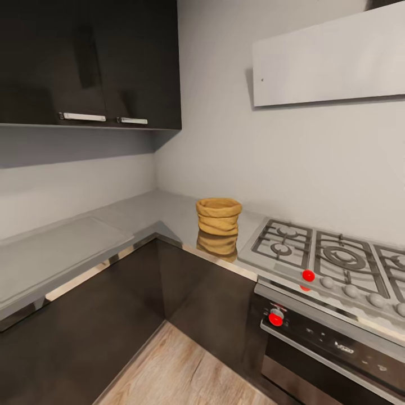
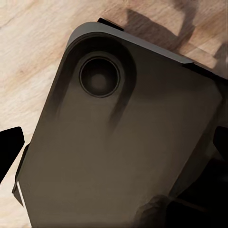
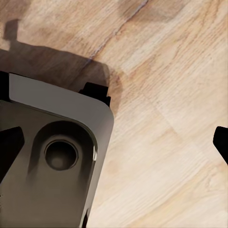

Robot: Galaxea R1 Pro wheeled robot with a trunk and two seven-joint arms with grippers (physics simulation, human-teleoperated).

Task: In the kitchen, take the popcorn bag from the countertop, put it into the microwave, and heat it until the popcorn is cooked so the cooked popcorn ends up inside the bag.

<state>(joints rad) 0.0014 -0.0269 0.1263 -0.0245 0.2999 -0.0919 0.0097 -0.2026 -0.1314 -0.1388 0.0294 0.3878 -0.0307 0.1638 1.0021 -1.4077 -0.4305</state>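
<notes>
Squat tan-brown crumpled paper popcorn bag (image 1: pixel 218 216) is sitting upright on glossy grey steel-like countertop (image 1: pixel 169 211), just beside grated gas hob (image 1: pixel 332 259) w/ red knobs, while both wrist cams are looking down at robot's dark base (image 2: pixel 123 142) over wood floor (image 3: pixel 166 95); finger spread can't tell.

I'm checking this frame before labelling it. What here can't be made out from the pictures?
- Head view: inside of the popcorn bag; its rolled rim hides any popcorn.
- Head view: the gas hob and the oven below it are cut off by the right edge.
- Head view: the countertop runs off the left edge.
- Both wrist views: the robot's base covers much of the wood floor; the jaws' state is unreadable.
</notes>
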